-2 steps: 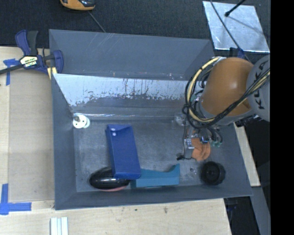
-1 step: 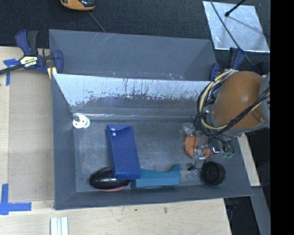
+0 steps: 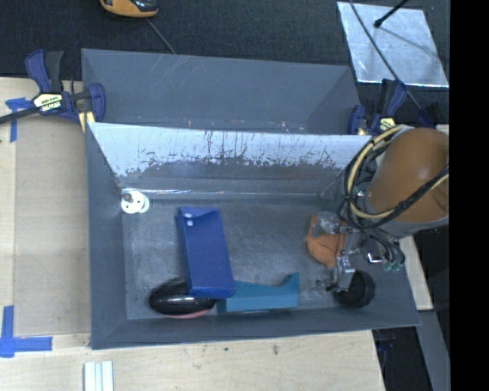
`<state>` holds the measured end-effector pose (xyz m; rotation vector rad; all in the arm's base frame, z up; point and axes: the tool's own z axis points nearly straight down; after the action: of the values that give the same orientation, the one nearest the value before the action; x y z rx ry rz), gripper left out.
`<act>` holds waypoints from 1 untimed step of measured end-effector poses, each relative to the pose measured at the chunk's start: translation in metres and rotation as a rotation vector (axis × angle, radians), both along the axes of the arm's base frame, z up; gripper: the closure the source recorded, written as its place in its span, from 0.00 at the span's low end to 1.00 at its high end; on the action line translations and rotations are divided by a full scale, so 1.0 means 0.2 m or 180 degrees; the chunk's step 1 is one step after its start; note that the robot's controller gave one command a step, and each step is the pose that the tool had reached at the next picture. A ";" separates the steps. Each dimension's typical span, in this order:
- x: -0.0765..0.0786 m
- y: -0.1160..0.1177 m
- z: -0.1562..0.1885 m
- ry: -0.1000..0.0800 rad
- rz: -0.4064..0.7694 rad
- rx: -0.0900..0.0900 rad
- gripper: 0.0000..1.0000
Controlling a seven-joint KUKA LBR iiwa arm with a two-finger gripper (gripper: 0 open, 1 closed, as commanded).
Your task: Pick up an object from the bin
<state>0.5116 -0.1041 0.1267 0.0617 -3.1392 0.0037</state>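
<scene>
Camera view: one blue box [image 3: 205, 252], one teal bracket [image 3: 263, 296], one black oval [image 3: 177, 299], one orange lump [image 3: 321, 244] beside the jaws; cannot tell their spread.

Floor [image 3: 252, 30]: dark, matte, across the top of the view.
Table [image 3: 46, 229]: pale wood, flat, at the left and along the bottom.
Sheet [image 3: 397, 50]: light grey, lying on the floor at top right, with a thin dark rod [image 3: 391, 14] crossing its upper part.
Cable [image 3: 160, 36]: thin, slanting over the floor at top left.
</scene>
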 end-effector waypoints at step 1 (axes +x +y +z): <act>-0.03 -0.16 -0.27 -0.0021 -0.0592 0.0004 1.00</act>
<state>0.5066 -0.1369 0.0726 -0.2306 -3.1378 0.0018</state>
